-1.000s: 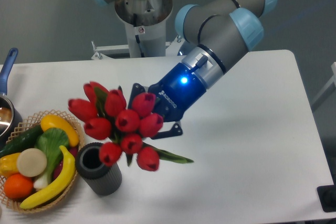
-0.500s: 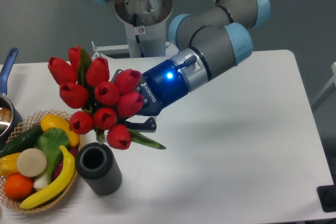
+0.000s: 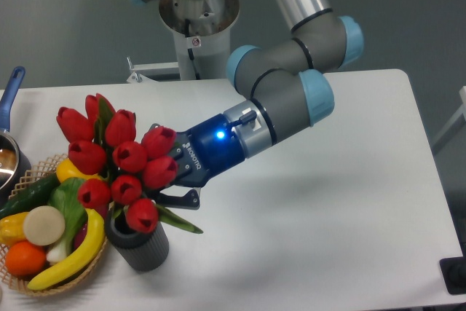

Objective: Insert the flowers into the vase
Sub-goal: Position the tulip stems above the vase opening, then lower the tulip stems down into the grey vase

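Red flowers (image 3: 116, 162), dk grey ribbed vase (image 3: 142, 247), blue tool (image 3: 178, 180).

A white table (image 3: 342, 180) carries the dark ribbed vase (image 3: 142, 247), a wicker basket (image 3: 44, 180) of fruit, and seemingly 1 blue-handled pot (image 3: 9, 107).

You see the flowers (image 3: 116, 162) directly above the vase (image 3: 140, 242) (basket (image 3: 33, 180) just left) on the counter (image 3: 328, 209).

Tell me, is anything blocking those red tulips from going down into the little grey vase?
Nothing visible does. The flowers, held by the gripper, hang right over the vase, their lowest bloom covering its mouth. The fruit basket sits against the vase's left side, not across the opening.
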